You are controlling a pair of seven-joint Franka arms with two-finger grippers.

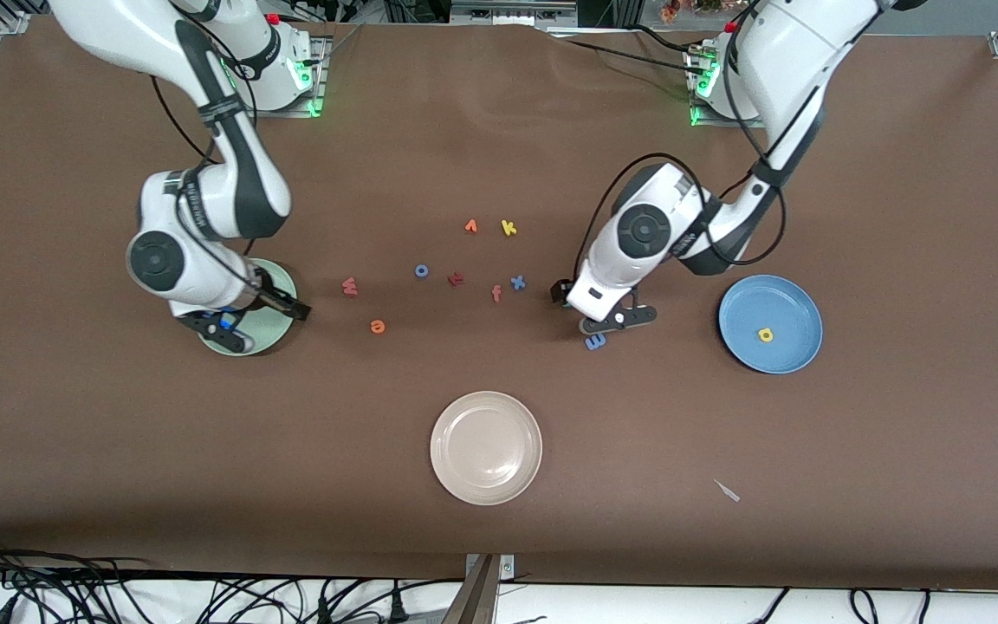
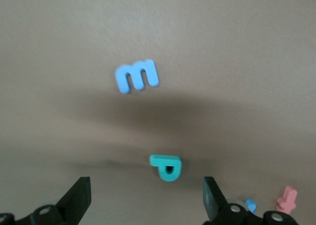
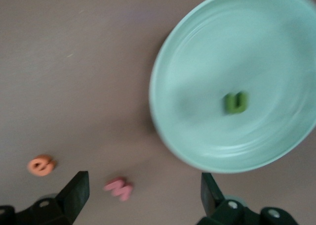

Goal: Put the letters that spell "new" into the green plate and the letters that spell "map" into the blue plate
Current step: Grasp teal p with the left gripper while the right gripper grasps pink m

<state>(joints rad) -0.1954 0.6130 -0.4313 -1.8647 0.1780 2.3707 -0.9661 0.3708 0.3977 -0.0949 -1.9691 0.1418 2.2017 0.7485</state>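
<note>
The right gripper (image 1: 243, 322) hangs over the green plate (image 1: 278, 334), which sits toward the right arm's end of the table, and its fingers (image 3: 74, 193) are spread wide with nothing between them. The right wrist view shows the olive-green "n" (image 3: 235, 102) lying inside that plate. The salmon-red "w" (image 1: 349, 286) and the orange "e" (image 1: 378, 326) lie on the bare table just beside the plate, toward the table's middle, the "e" nearer the front camera than the "w". The left gripper (image 1: 618, 319) hangs over the table's middle region, its fingers (image 2: 76, 198) also spread and holding nothing. The teal "p" (image 2: 167, 166) lies on the table directly under it, visible in the left wrist view; the blue "m" (image 1: 595, 341) lies just beside it, nearer the front camera. The blue plate (image 1: 789, 308) sits toward the left arm's end of the table and carries the yellow "a" (image 1: 766, 334). A cluster of other letters occupies the table's middle: a yellow "k" (image 1: 508, 228), a blue "o" (image 1: 421, 271), a blue "x" (image 1: 517, 282), a dark red letter (image 1: 456, 278) and a salmon-red "f" (image 1: 496, 293). A cream-white plate (image 1: 486, 487) rests near the table's front edge.
</note>
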